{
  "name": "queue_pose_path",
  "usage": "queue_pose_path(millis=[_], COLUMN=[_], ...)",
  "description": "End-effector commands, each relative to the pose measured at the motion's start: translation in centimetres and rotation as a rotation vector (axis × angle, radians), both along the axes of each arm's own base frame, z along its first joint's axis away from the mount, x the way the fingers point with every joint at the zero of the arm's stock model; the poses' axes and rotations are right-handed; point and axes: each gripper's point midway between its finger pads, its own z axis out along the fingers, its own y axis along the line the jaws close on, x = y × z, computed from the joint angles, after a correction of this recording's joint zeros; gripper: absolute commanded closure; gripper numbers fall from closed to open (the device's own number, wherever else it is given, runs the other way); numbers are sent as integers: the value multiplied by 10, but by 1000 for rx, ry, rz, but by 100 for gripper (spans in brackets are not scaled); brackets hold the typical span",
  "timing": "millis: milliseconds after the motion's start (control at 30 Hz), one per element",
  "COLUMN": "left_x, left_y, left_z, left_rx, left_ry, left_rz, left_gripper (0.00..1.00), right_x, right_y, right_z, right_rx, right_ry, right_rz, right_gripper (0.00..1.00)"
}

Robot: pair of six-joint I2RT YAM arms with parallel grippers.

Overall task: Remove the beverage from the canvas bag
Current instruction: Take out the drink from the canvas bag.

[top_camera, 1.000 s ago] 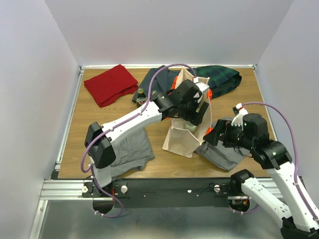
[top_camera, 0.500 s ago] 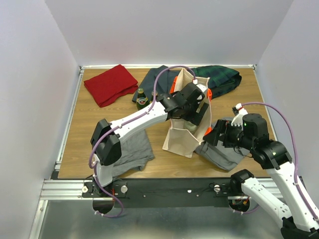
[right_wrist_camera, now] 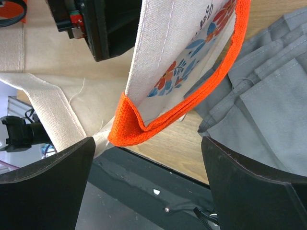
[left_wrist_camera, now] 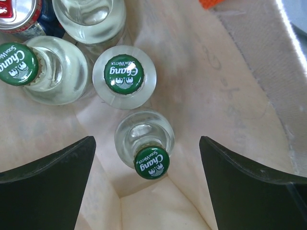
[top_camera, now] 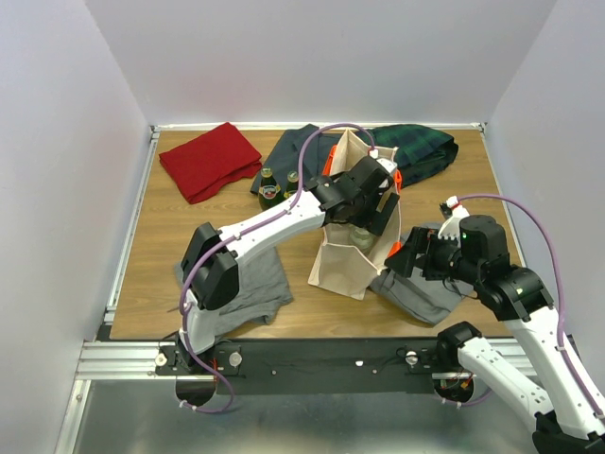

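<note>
1. the tall beige canvas bag with orange handles [top_camera: 342,257] stands upright on the wooden table [top_camera: 161,236], near its front edge.
2. the left tool [left_wrist_camera: 148,184] hangs inside the bag's mouth, fingers spread wide, gripping nothing.
3. directly below it, in a corner of the bag, a clear glass bottle with a green cap [left_wrist_camera: 151,162] leans slightly. a second green-capped bottle [left_wrist_camera: 123,74] stands just beside it and a third [left_wrist_camera: 18,63] further left, next to a red-topped can [left_wrist_camera: 17,10].
4. the right tool [right_wrist_camera: 148,184] is open at the bag's right side. an orange handle loop [right_wrist_camera: 144,127] lies between its fingers, not clamped.
5. folded grey cloth [right_wrist_camera: 259,96] lies under the bag's right side.
6. two green bottles [top_camera: 268,189] stand on the table left of the bag.
</note>
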Motion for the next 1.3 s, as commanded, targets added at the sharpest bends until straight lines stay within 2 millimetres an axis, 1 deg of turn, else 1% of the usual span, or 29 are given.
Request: queue_pose_path(millis=[0, 167, 200, 233, 467, 700, 800, 900, 967, 1000, 1267], left_x=[0, 0, 1, 0, -3, -3, -3, -3, -3, -2, -4], left_y=[-4, -3, -2, -2, 5, 5, 4, 3, 3, 2, 3], left_z=[5, 4, 2, 2, -3, -5, -8, -11, -11, -11, -14], left_rx=[-11, 4, 13, 15, 41, 42, 47, 49, 51, 47, 58], left_ry=[-4, -1, -2, -2, 8, 15, 20, 26, 27, 26, 30], left_rz=[2, 10, 7, 9, 15, 18, 13, 10, 10, 10, 5], left_gripper=[3, 8, 16, 18, 17, 18, 21, 29, 30, 32, 33], right_x=[-4, -4, -3, -4, -3, -3, -3, -3, -4, -3, -4], right_y=[-2, -3, -3, -3, -3, -3, -3, -3, -3, -3, -2], right_z=[-12, -12, -12, -12, -12, -13, -12, -12, -13, -12, -13], right_rx=[-27, -29, -28, -29, -29, -31, -31, -31, -30, -30, -31], right_ry=[31, 32, 33, 30, 35, 37, 35, 35, 36, 34, 38], right_rz=[10, 5, 3, 4, 2, 3, 2, 0, 1, 1, 4], right_gripper=[0, 0, 0, 0, 0, 0, 0, 0, 0, 0, 0])
